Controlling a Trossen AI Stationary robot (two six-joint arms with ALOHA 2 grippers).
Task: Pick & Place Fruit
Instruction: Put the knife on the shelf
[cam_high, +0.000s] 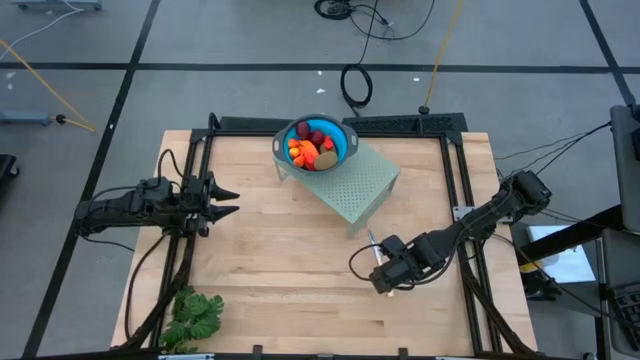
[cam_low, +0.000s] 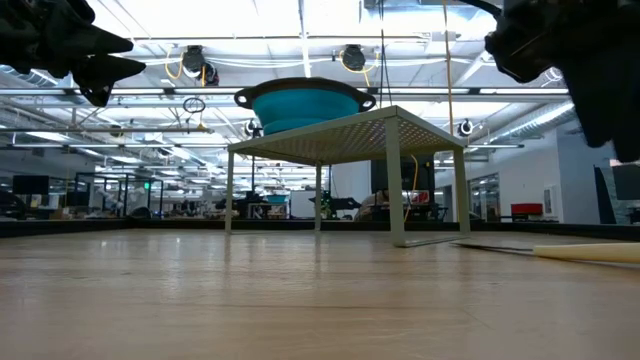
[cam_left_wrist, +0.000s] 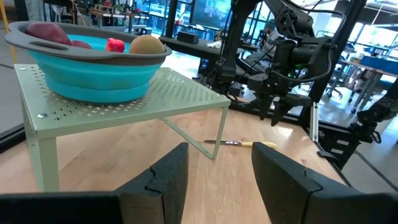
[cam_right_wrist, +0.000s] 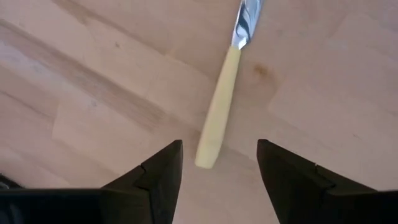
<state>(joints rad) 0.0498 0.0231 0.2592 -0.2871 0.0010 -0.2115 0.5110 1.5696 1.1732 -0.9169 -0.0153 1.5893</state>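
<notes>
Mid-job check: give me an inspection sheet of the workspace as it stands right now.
Surface: wooden table, bare in the middle.
Job's things: fruit piled in the blue bowl on the perforated green stand.
Clutter: yellow-handled knife lying flat by the stand; leafy green bunch at the table's near left corner.
Grippers: left gripper open, empty, at the left edge; right gripper open above the knife's handle end.
Cables: coil on the floor beyond the table.
Surroundings: open workshop; a person seen in the background.

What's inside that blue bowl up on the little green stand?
The blue bowl on the green stand holds toy fruit: dark red balls, orange-red pieces and an olive-brown oval. Anything beneath that pile is covered.
</notes>
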